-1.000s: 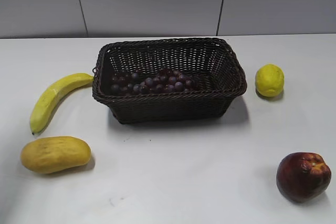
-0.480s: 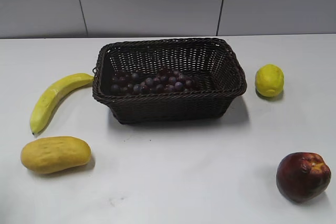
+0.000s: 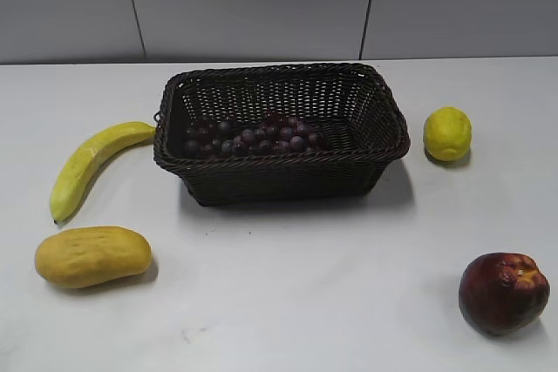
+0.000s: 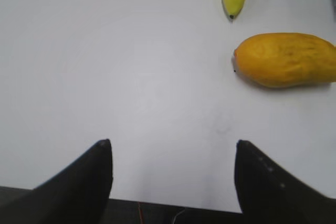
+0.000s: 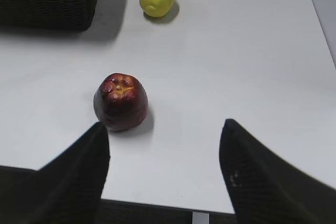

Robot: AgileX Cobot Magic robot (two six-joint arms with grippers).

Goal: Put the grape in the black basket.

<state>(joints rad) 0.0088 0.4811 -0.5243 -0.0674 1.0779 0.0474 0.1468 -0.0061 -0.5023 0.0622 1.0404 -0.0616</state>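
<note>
Exterior view, grape: lying inside the black basket, on its floor, toward the left and middle; task judged as good as done.
Exterior view, handling: many small round berries on one bunch, likely light, lumpy and loose-jointed; berries smooth, apt to slip or roll under pressure; best taken at the stem or across the thickest part of the bunch, gently, if moved again; stem not made out here.
Exterior view, surroundings: banana and mango left of the basket on the white tabletop; lemon just right of the basket; dark red apple-like fruit near the front right; no arm in sight.
Left wrist view, left gripper: jaws spread wide, nothing between them, over bare tabletop near its front edge; mango and banana tip ahead to the right, well apart from the jaws.
Right wrist view, right gripper: jaws spread wide, empty; dark red fruit just ahead of the left jaw, not touched; lemon farther off; corner of the basket at top left with a few grapes showing above its rim.
</note>
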